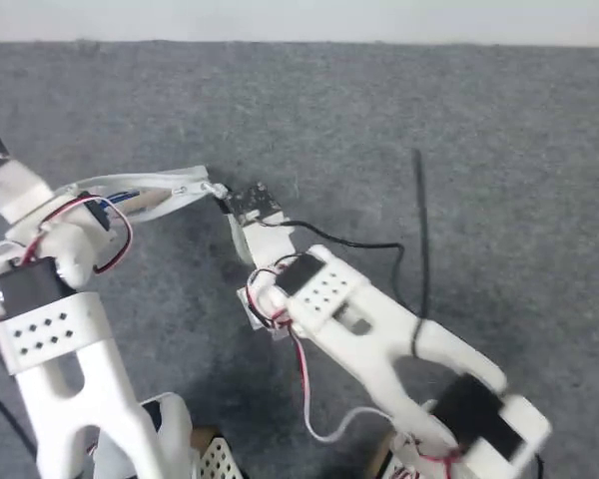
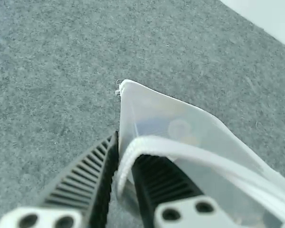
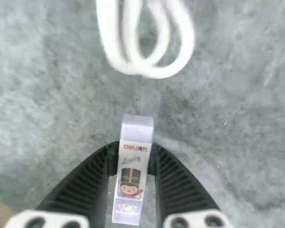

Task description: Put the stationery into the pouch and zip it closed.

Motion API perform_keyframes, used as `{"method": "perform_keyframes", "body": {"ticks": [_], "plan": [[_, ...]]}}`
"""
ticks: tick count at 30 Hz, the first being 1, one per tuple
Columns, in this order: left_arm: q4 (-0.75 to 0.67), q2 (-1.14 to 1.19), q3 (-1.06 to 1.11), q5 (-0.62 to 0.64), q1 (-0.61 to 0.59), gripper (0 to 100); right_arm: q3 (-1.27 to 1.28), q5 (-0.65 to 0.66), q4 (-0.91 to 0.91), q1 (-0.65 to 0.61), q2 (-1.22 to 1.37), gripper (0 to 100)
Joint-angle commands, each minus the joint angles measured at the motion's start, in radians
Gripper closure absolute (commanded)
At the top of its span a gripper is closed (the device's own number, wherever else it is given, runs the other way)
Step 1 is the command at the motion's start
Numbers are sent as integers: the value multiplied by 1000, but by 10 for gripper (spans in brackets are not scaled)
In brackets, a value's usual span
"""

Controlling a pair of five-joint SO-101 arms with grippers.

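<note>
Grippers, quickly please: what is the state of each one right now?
Left gripper: shut on the rim of the pouch.
Right gripper: shut on the eraser.

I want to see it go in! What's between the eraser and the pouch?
Only bare grey mat, seen in the right wrist view: the eraser in the right end effector faces the white strap of the pouch across an open gap.

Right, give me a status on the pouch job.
Done: the left claw pinches the pouch by its rim, with the mouth gaping. Blurry shapes seen through its wall suggest something is already inside. In hand: the right claw grips an eraser, still well below the mouth. Left: drop the eraser in, then zip the pouch closed.
</note>
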Motion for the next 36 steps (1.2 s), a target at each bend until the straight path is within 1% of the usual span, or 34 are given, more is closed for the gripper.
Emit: {"method": "perform_keyframes", "body": {"ticks": [1, 8, 13, 16, 19, 26, 31, 36], "plan": [[-37, -18, -15, 8, -5, 987, 28, -8, 4, 38, -200, 991], [-37, -18, -16, 9, 0, 987, 112, -8, 4, 41, -437, 991], [-37, -20, -16, 9, 2, 987, 144, -8, 1, 41, -532, 991], [-37, -20, -13, 11, 18, 987, 189, -8, -53, 41, -573, 991], [-34, -20, -12, 11, 52, 987, 270, -8, -148, 39, -616, 991], [-31, -20, -16, 11, 68, 988, 450, -6, -332, 36, -789, 991], [-29, -20, -16, 9, 150, 988, 519, -6, -369, 35, -947, 991], [-28, -23, -25, 8, 199, 988, 569, -6, -369, 35, -1112, 991]]}}
